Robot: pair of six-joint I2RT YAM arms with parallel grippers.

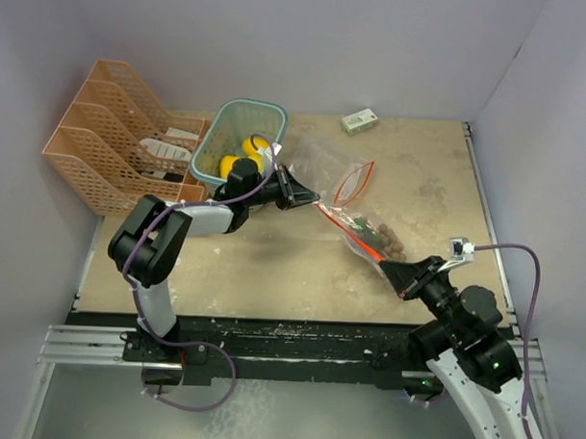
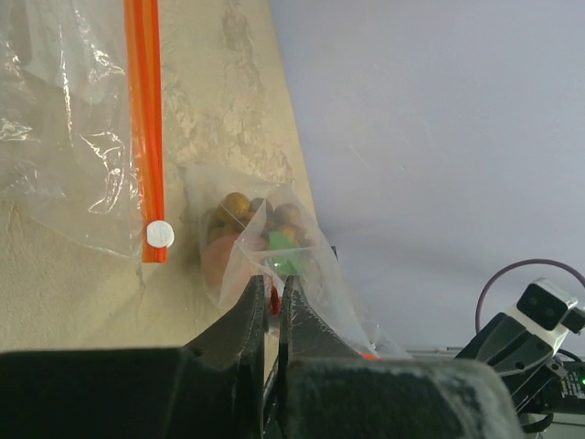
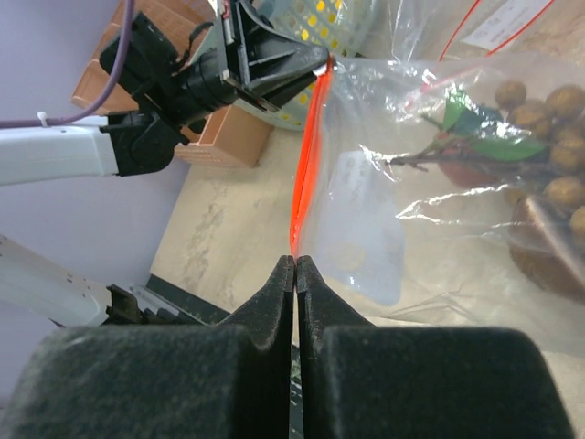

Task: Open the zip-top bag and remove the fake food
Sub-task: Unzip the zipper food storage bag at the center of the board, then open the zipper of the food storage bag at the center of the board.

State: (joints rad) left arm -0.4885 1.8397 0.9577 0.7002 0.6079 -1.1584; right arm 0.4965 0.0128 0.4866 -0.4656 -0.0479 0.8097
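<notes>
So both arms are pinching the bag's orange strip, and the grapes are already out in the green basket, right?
Not quite. The left gripper and right gripper do pinch the orange strip, but the grapes are still inside the bag, as the right wrist view shows. The green basket holds yellow fruit.

Crinkled clear-plastic zip-top bag (image 3: 439,210) (glossy); table (image 1: 272,267) matt, scuffed.
</notes>
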